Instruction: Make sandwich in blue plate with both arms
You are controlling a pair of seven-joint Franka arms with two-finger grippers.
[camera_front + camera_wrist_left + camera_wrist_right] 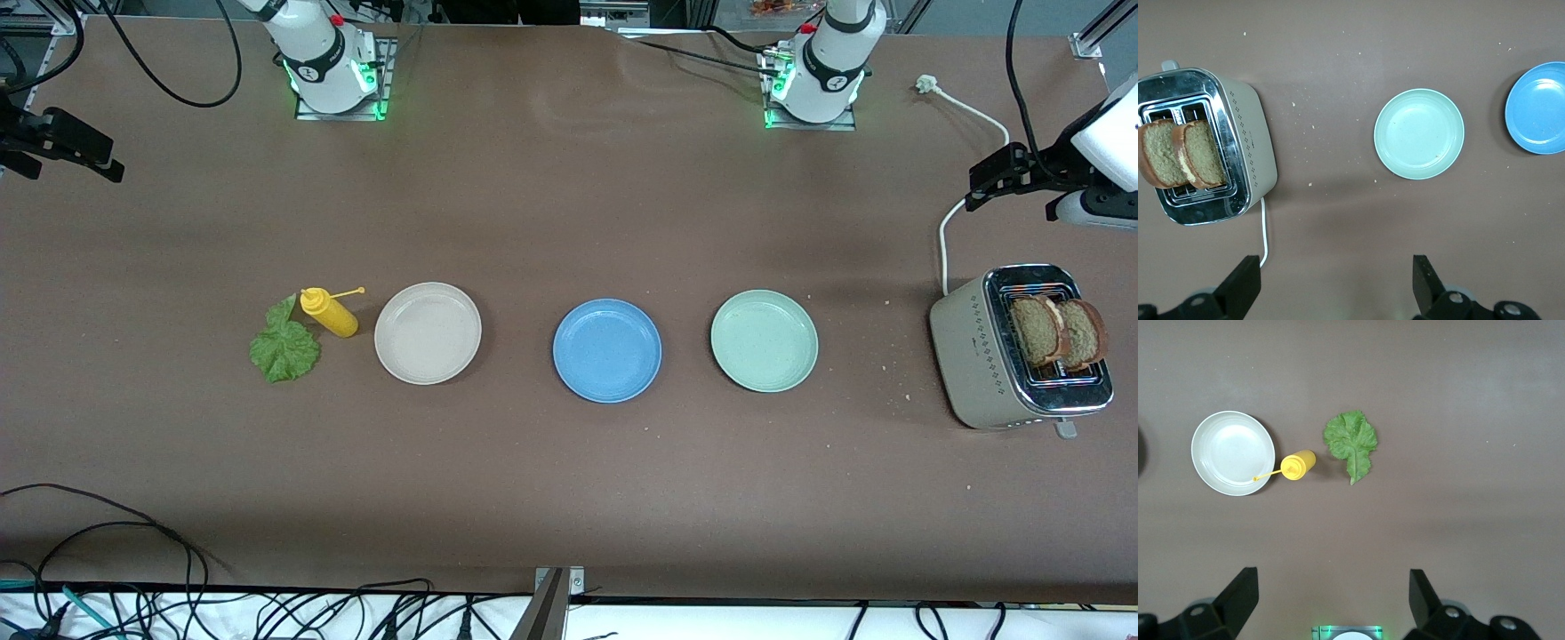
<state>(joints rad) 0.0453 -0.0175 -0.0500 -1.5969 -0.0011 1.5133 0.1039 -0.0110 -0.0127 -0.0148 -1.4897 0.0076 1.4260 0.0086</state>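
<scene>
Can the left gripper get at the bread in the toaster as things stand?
Probably yes. The left gripper is open, holds nothing and hangs above the table near the toaster. Both bread slices stick up out of the slots with nothing over them.

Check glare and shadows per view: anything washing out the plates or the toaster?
Front view: soft even light, toaster chrome top shines, blue plate reads clean. Left wrist view: bright glare on the toaster's metal, bread slices clear. Right wrist view: mild sheen in the beige-white plate, short shadow beside the lettuce leaf.
</scene>
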